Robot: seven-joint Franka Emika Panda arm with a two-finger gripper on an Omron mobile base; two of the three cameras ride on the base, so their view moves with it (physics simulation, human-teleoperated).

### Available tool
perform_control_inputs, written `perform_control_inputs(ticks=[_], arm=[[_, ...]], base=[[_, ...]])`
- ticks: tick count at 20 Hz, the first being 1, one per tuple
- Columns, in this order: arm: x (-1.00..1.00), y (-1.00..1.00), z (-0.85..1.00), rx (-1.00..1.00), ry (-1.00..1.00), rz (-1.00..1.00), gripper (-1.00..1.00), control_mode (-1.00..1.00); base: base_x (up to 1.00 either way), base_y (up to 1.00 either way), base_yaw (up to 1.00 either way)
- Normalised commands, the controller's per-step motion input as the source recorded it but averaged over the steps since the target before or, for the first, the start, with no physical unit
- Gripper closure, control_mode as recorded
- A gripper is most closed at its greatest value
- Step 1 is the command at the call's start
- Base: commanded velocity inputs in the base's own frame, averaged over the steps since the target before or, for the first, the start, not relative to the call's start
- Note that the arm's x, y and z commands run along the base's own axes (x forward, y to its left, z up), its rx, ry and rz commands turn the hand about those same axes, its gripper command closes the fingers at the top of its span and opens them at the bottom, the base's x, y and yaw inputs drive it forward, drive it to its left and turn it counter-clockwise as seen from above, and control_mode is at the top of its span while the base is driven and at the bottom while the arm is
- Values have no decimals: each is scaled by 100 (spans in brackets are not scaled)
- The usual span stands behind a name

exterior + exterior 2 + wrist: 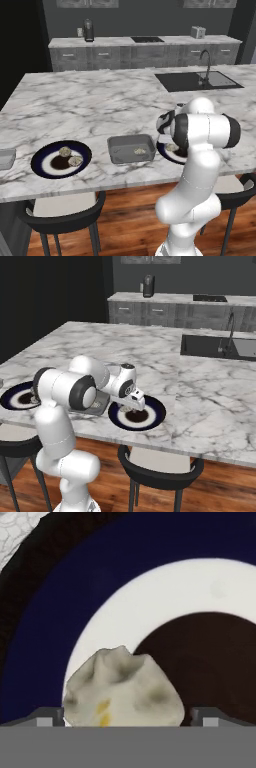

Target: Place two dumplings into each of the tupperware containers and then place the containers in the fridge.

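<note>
My gripper (127,719) is open and low over the right dark blue plate (45,612), its fingertips (50,717) standing on either side of a pale dumpling (122,689) beside the brown sauce. From the base, the gripper (136,403) hangs over that plate (155,408). One grey tupperware container (120,150) sits in the middle with a dumpling (139,150) in it. A second container (6,158) is at the far left edge. The left plate (42,162) carries two dumplings (64,151). The fridge is out of view.
The marble island (90,105) has a black sink with a faucet (197,80) at the far right. Dark stools (65,212) stand along its near edge. The back counter (140,42) is far off.
</note>
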Motion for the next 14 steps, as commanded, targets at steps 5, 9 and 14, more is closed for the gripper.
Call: perform_control_inputs(ticks=[5, 9, 14], arm=[[0, 1, -21, 0, 0, 0, -100, -100], [0, 1, -11, 0, 0, 0, 100, -100], [-22, 0, 19, 0, -2, 0, 100, -100]], base=[[0, 0, 0], [0, 0, 0], [0, 0, 0]])
